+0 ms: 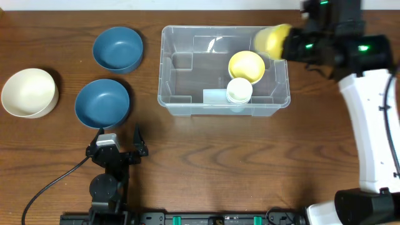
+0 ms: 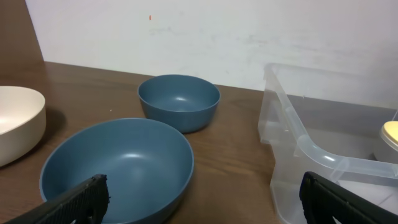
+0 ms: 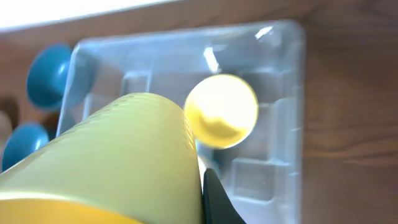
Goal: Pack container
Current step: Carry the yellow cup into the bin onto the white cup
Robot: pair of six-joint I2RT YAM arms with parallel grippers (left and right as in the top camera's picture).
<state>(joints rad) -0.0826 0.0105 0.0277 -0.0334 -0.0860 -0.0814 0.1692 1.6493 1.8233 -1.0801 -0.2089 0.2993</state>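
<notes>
The clear plastic container (image 1: pixel 181 100) stands at mid-table and holds a yellow bowl (image 1: pixel 245 65) and a white cup (image 1: pixel 239 90). It shows in the left wrist view (image 2: pixel 311 149) and from above in the right wrist view (image 3: pixel 283 93), with the yellow bowl (image 3: pixel 222 112) inside. My right gripper (image 1: pixel 284 40) is shut on a yellow cup (image 1: pixel 270 39), held lying sideways above the container's far right corner. The cup (image 3: pixel 112 162) fills the lower left of the right wrist view. My left gripper (image 1: pixel 117 145) is open and empty just in front of the near blue bowl, its fingers either side of bare wood (image 2: pixel 202 202).
Two blue bowls (image 1: pixel 117 49) (image 1: pixel 102 102) and a cream bowl (image 1: pixel 29 92) sit left of the container. In the left wrist view the near blue bowl (image 2: pixel 118 168), far blue bowl (image 2: pixel 179 101) and cream bowl (image 2: pixel 15 121) show. A black cable (image 1: pixel 50 187) runs front left.
</notes>
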